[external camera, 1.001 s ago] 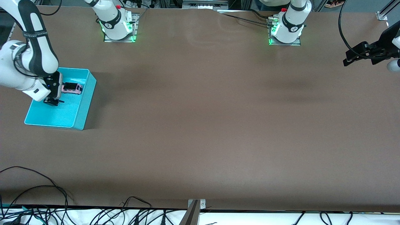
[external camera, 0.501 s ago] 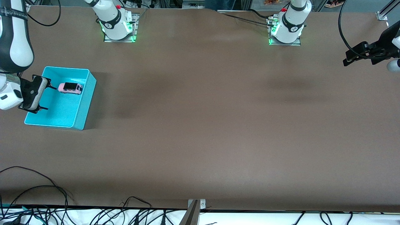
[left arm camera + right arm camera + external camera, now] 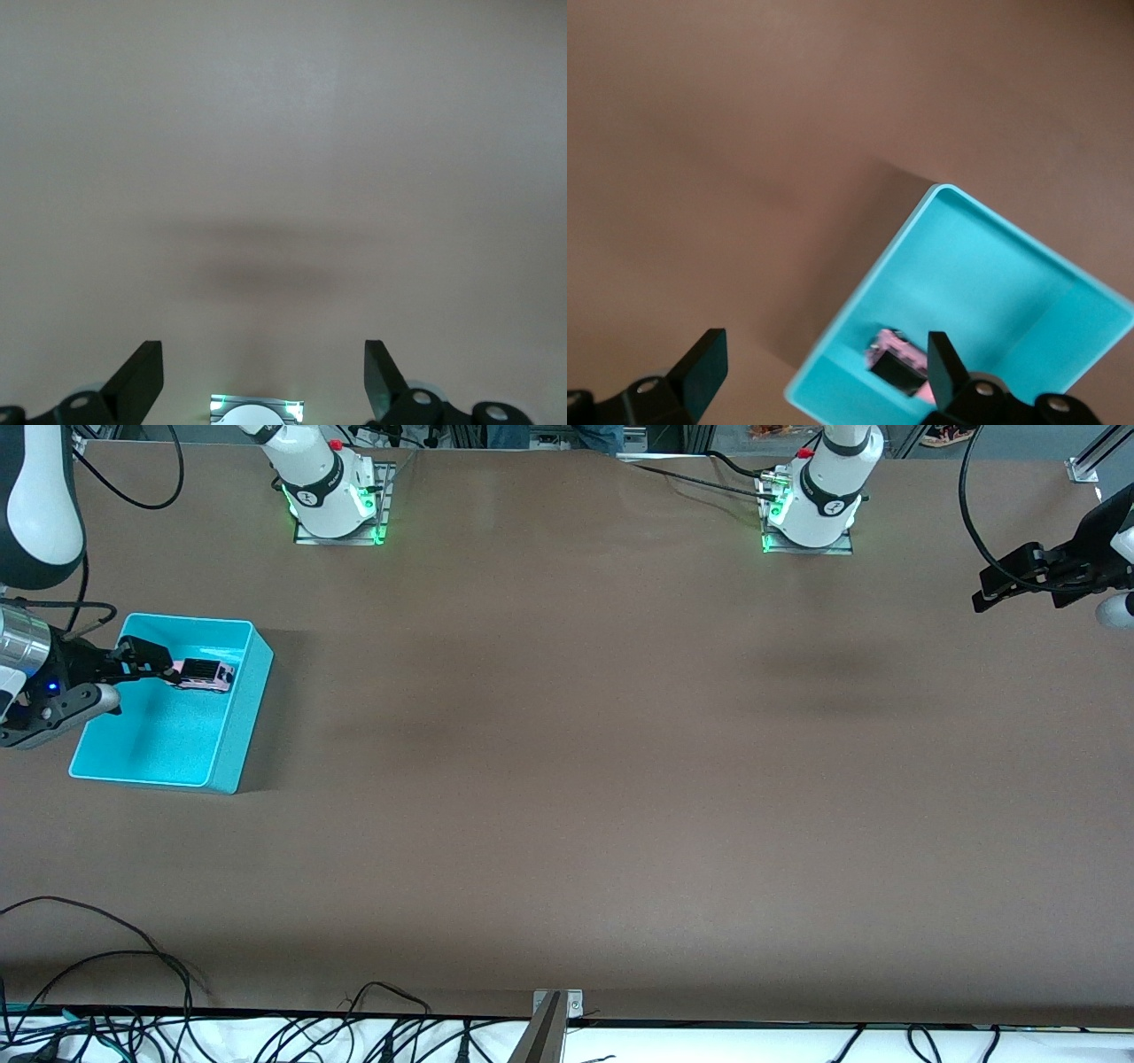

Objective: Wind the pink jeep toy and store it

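Note:
The pink jeep toy (image 3: pixel 205 674) lies in the turquoise bin (image 3: pixel 244 717), close to the bin wall nearest the robots' bases. It also shows in the right wrist view (image 3: pixel 899 359), inside the bin (image 3: pixel 992 274). My right gripper (image 3: pixel 133 680) is open and empty, pointing down over the bin's outer end, apart from the jeep. In its own view its fingers stand wide apart (image 3: pixel 824 376). My left gripper (image 3: pixel 988 589) waits open and empty above the left arm's end of the table, with bare table between its fingers (image 3: pixel 263 381).
The bin stands at the right arm's end of the brown table (image 3: pixel 576 735). The two arm bases (image 3: pixel 332 491) (image 3: pixel 811 500) stand along the table's edge by the robots. Cables (image 3: pixel 106 974) lie along the edge nearest the front camera.
My right gripper has drawn out of the bin toward the right arm's end of the table and turned. The jeep stays in the bin. The left arm has not moved.

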Controlling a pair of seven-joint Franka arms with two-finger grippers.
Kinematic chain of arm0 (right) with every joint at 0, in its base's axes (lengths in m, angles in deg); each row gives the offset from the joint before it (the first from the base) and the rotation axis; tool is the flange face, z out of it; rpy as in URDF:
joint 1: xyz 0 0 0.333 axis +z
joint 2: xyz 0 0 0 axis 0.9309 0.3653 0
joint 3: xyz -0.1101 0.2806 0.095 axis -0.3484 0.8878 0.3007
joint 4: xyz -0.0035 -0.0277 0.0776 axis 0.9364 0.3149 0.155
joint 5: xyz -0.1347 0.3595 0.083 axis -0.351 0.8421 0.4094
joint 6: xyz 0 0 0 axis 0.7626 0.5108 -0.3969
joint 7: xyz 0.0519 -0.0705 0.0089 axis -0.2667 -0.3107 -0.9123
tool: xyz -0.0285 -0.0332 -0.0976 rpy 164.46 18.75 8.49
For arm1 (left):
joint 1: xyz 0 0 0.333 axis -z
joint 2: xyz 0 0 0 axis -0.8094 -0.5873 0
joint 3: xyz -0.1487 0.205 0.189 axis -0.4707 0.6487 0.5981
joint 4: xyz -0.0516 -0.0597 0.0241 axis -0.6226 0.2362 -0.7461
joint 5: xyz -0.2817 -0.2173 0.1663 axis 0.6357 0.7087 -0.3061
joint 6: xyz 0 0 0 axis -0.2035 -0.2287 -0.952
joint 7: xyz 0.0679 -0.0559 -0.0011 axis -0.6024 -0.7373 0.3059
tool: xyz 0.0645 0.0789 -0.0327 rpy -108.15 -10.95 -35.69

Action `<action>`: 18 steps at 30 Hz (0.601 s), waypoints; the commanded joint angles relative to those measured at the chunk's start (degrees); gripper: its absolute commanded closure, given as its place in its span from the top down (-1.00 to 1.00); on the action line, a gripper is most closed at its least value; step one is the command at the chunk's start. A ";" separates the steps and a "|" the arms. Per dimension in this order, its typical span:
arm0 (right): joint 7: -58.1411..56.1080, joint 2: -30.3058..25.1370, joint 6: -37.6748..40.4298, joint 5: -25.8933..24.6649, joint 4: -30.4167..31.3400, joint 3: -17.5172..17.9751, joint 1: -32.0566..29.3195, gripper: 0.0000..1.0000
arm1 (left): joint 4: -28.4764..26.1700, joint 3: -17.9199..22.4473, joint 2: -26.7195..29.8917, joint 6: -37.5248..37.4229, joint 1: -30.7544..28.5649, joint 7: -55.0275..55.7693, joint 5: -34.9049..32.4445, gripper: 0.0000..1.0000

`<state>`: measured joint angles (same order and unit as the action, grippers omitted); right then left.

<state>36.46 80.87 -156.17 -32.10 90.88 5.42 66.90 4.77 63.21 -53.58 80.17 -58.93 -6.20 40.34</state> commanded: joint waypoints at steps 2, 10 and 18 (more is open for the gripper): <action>21.46 0.51 6.23 -2.93 -6.31 2.26 0.71 1.00 | 0.79 0.27 -0.22 -0.93 0.15 -1.04 1.21 1.00; 30.55 0.86 8.96 -4.35 -9.40 2.44 1.59 1.00 | 0.79 0.27 -0.22 -0.93 0.15 -1.04 1.21 1.00; 30.55 0.86 8.96 -4.09 -9.40 2.36 1.50 1.00 | 0.79 0.27 -0.22 -1.02 0.15 -1.04 1.21 1.00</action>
<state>65.97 80.98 -148.73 -35.53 83.17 7.74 68.47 4.77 63.21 -53.58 80.15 -58.93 -6.20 40.34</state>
